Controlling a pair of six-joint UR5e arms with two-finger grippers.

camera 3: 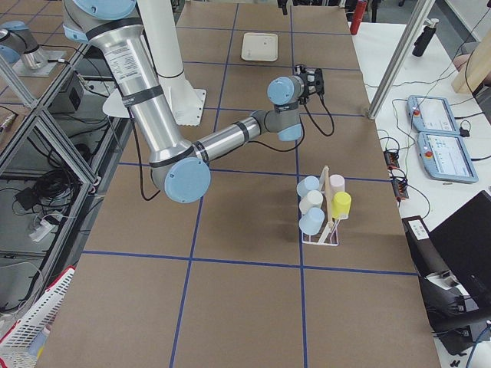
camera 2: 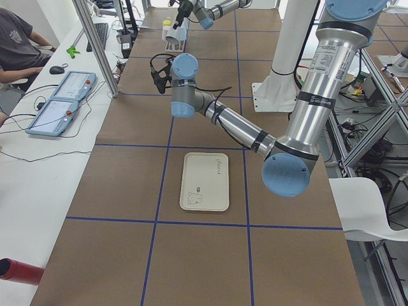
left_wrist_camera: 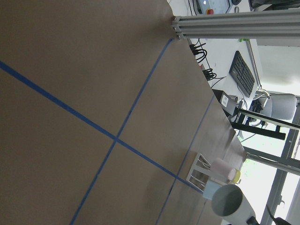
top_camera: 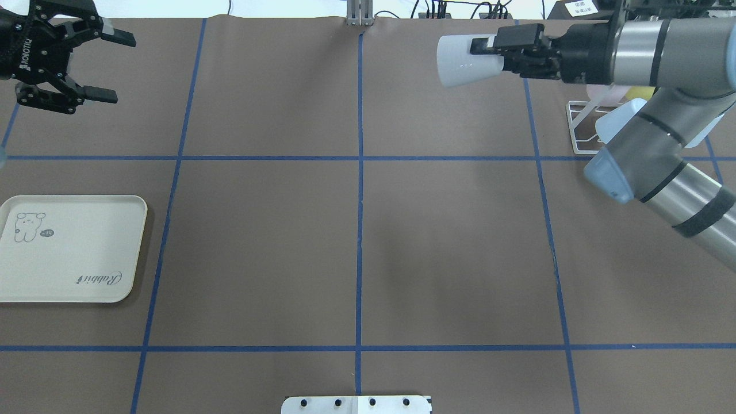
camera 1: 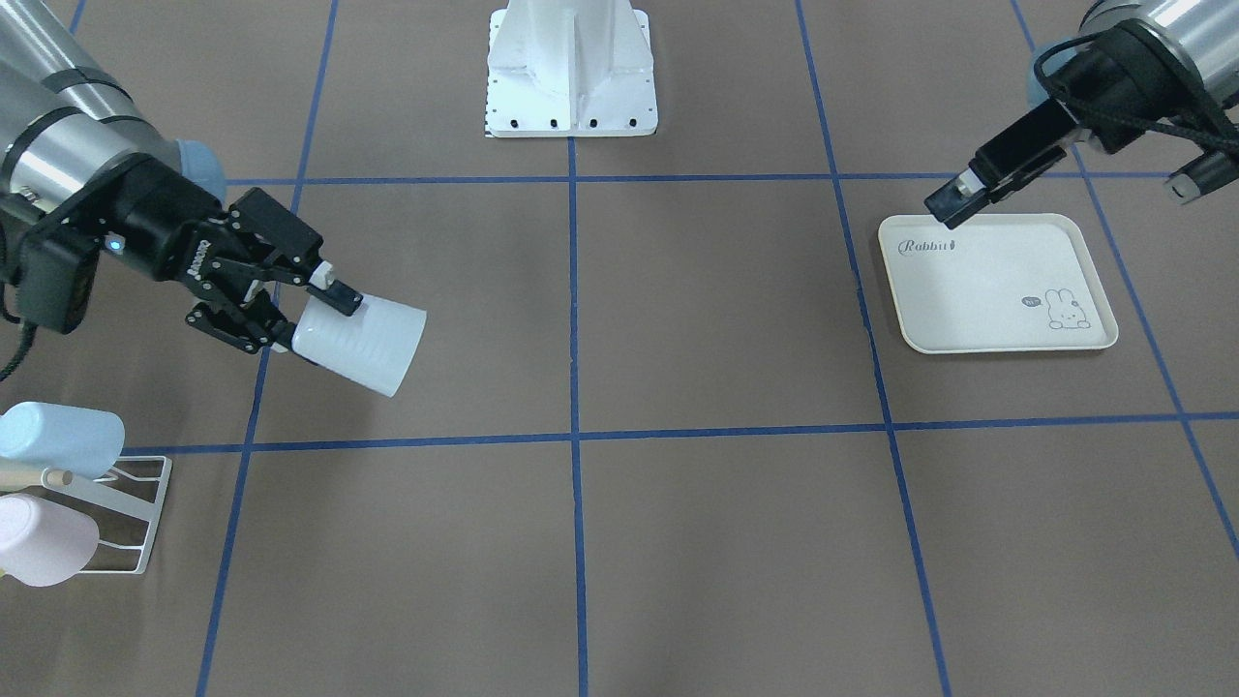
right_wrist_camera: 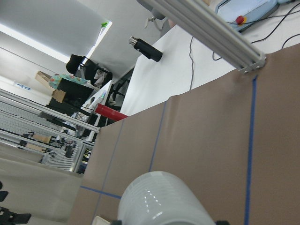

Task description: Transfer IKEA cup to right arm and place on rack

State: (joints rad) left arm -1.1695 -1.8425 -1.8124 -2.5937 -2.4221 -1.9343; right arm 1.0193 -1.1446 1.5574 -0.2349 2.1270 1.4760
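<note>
- The right gripper [camera 1: 315,324] is clamped across the narrow end of a white ribbed cup [camera 1: 373,344] – one finger lies along the upper wall, the other comes in from below.
- The cup is on its side and lifted off the brown table [camera 1: 678,542]. Its open mouth points away from the rack [camera 1: 157,518], toward the middle of the table.
- It hangs near the rack on the rack's table-centre side, apart from it and touching none of the prongs.
- The right arm [top_camera: 661,172] reaches past the rack from the robot's side, and from overhead its elbow hides part of the frame.
- The white wire rack already carries other cups. A pale-blue cup [camera 1: 58,438] and a pink cup [camera 1: 44,542] sit on either side of its wooden dowel [camera 1: 39,474]. From the right end of the table a yellow cup [camera 3: 341,203] and a cream cup [camera 3: 311,201] show too.
- The left gripper [top_camera: 118,68] is well apart from the rack, at the opposite end of the table – its jaws are spread wide with nothing between them.
- A cream rabbit-print tray [top_camera: 75,287] lies flat at that same far end from the rack, near the left gripper and bare.
- The white robot base [camera 1: 571,77] stands at the table's edge, between the rack's end and the tray's end.
</note>
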